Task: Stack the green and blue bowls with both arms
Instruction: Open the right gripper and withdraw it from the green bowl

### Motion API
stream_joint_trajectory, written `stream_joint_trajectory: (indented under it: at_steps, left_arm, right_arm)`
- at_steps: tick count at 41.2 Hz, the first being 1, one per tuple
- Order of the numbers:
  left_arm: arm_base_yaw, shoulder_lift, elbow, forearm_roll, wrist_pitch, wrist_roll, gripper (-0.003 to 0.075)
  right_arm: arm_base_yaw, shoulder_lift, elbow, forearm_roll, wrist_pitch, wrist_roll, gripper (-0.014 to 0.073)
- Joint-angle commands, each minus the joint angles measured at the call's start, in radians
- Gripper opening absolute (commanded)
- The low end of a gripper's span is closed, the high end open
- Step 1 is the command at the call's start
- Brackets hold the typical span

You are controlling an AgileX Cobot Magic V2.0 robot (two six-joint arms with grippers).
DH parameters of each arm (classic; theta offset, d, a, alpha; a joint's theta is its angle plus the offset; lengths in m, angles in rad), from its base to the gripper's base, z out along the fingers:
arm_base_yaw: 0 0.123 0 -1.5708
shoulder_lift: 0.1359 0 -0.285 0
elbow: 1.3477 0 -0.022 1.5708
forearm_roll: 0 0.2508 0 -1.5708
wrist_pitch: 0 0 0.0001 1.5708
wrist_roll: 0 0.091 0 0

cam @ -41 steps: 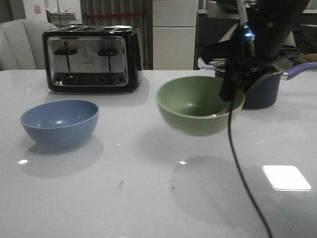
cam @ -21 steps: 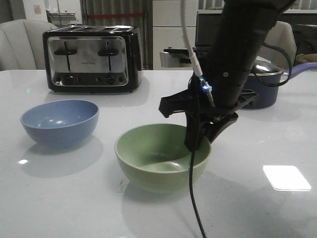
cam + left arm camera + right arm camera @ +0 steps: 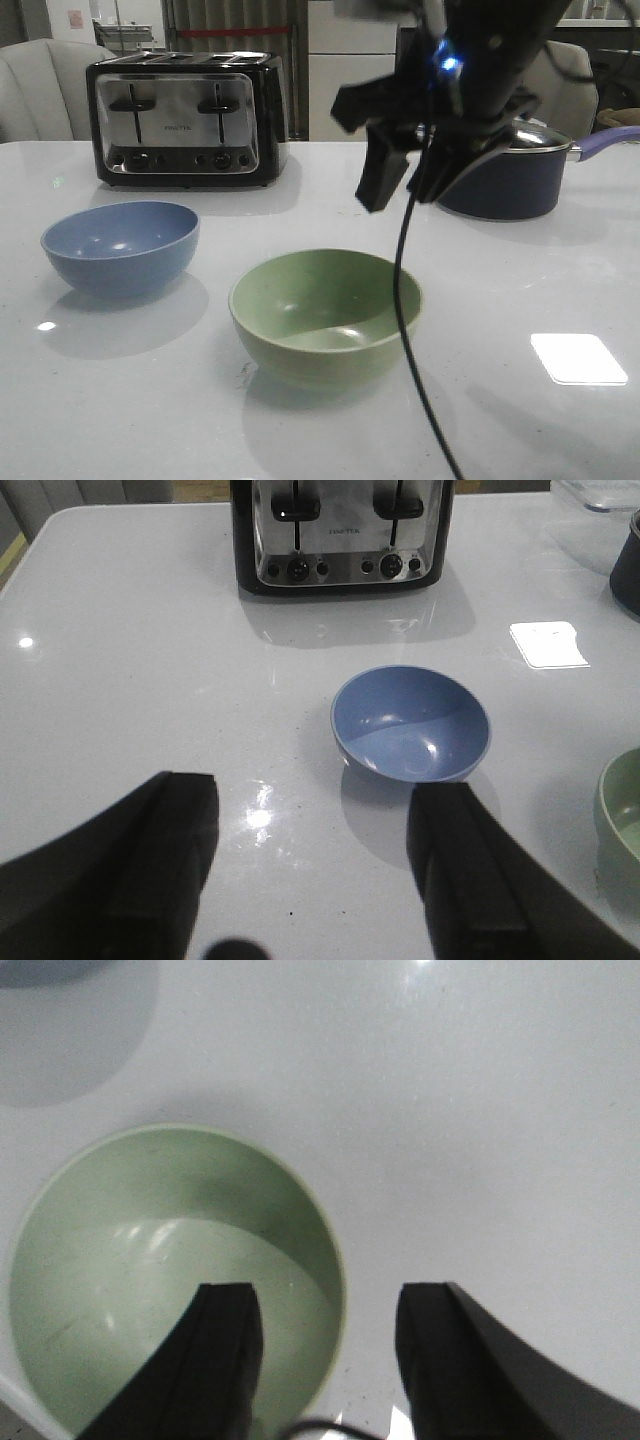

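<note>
The pale green bowl (image 3: 325, 315) stands upright on the white table, in the middle near the front. The dusty blue bowl (image 3: 120, 245) stands upright to its left, apart from it. My right gripper (image 3: 408, 185) hangs open and empty above the green bowl's right rim. In the right wrist view its open fingers (image 3: 325, 1360) straddle that rim of the green bowl (image 3: 130, 1260) from above. My left gripper (image 3: 310, 870) is open and empty over bare table, short of the blue bowl (image 3: 410, 725). The left arm does not show in the front view.
A black and chrome toaster (image 3: 185, 120) stands at the back left. A dark pot with a purple handle (image 3: 505, 180) stands at the back right. A thin black cable (image 3: 410, 330) hangs from the right arm across the green bowl's right side.
The right gripper carried the green bowl from mid-air at the right down to the table's middle, let it go, and has risen open above it. The blue bowl has not moved.
</note>
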Motion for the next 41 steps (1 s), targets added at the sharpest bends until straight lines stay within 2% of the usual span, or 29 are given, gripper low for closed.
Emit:
stream_joint_trajectory:
  at_steps: [1, 13, 24, 32, 41]
  left_arm:
    - [-0.007, 0.01, -0.032, -0.015, -0.076, -0.001, 0.0479]
    - [-0.007, 0.01, -0.032, -0.015, -0.076, -0.001, 0.0479]
    - [-0.007, 0.01, -0.032, -0.015, -0.076, -0.001, 0.0479]
    - [-0.007, 0.01, -0.032, -0.015, -0.076, -0.001, 0.0479]
    - [-0.007, 0.099, -0.059, 0.009, -0.052, 0.001, 0.0479]
  right_arm:
    - [0.001, -0.17, 0.03, 0.003, -0.036, -0.046, 0.0436]
    - [0.001, -0.54, 0.256, -0.015, -0.06, -0.046, 0.0436]
    - [0.001, -0.803, 0.45, -0.015, -0.05, -0.046, 0.0436]
    - [0.001, -0.922, 0.548, -0.015, -0.049, -0.046, 0.0436]
    - [0.001, -0.933, 0.56, -0.015, -0.052, -0.046, 0.0436]
